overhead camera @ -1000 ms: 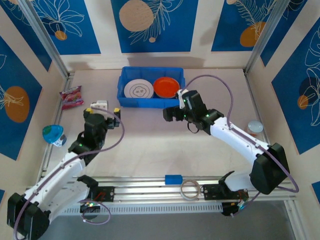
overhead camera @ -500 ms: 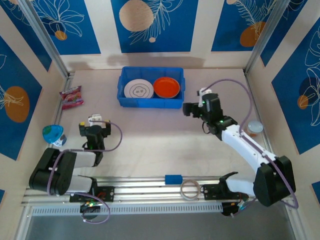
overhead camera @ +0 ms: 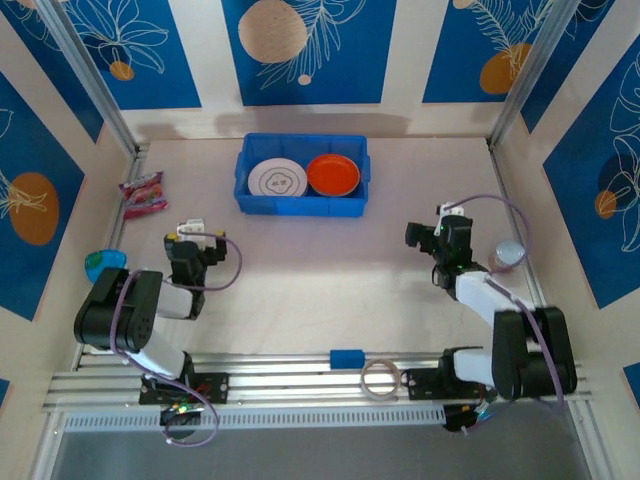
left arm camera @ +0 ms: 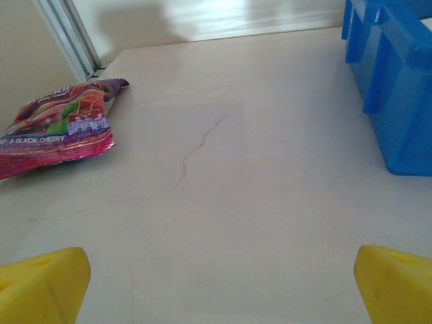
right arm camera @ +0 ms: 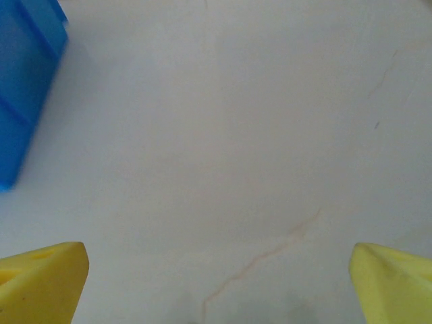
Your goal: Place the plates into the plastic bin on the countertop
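Countertop (overhead camera: 320, 290), pale beige and flat, is bounded at the near edge by a metal rail (overhead camera: 300, 375). A blue rectangular plastic bin (overhead camera: 303, 206) is positioned at the far centre of this surface.

The left gripper (overhead camera: 193, 240) is held low over the left side and the right gripper (overhead camera: 440, 230) over the right side, both well apart from the bin. Both pairs of jaws are spread wide, and nothing is gripped.

Two plates are laid abreast inside the bin: a white round plate with a line drawing (overhead camera: 278, 178) on the left and an orange round plate (overhead camera: 333, 175) on the right. A pink snack packet (overhead camera: 143, 193) lies near the left gripper. A teal round object (overhead camera: 103, 264) at the left wall and a pale round object (overhead camera: 510, 254) at the right wall are too small to be identified with certainty.

Hazards are judged as follows:
- A plate lying flat offers only a thin rim, so slippage is to be expected if it is pinched shallowly.
- The plates lying in the bin may be chipped if another is dropped from height.
- The bin may be displaced if its wall is struck.
- The packet may be seized in error.
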Robot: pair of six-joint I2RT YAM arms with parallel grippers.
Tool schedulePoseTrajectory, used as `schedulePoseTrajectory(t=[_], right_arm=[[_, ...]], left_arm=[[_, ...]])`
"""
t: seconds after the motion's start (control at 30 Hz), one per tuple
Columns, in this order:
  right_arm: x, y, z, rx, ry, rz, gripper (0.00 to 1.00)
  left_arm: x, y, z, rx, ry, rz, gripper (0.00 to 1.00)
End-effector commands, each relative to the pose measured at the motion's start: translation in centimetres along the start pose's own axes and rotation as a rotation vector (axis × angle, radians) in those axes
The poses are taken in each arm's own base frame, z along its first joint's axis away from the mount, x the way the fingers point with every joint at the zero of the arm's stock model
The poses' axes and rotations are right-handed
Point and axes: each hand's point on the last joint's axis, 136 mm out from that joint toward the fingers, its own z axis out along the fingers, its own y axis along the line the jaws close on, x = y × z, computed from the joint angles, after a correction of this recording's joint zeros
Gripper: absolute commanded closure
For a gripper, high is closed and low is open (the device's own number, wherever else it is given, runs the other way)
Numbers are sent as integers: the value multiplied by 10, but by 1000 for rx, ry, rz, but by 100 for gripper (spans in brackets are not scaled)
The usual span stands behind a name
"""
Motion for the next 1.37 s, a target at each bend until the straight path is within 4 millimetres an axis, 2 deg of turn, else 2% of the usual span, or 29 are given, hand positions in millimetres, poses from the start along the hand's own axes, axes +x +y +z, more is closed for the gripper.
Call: schedulePoseTrajectory(t=[0.0,0.1,0.17,0.23,0.3,1.03,1.13,1.33], right_arm=[[-32,-3,12,26,-127,-2,1],[-37,5,15,-68,-184,-1,1],[-28,5,24,-74,-186,-2,1],[-20,16,25,-140,-181,-37,1],[-22,16,25,-144,-219,-33,1],[-20,16,27,-157,-188,-32,1],[-19,28,27,-227,-176,-62,1],[-18,28,25,-239,-172,-61,1]], left_arm=[[-10,-4,6,40,-7,-31,0],[-11,-4,7,41,-12,-33,0],[-11,-4,7,43,-12,-33,0],[-11,-4,8,42,-8,-33,0],[-10,-4,9,44,-3,-32,0],[-10,-6,12,50,13,-24,0],[-10,-6,12,50,13,-24,0],[-10,-6,12,49,13,-24,0]])
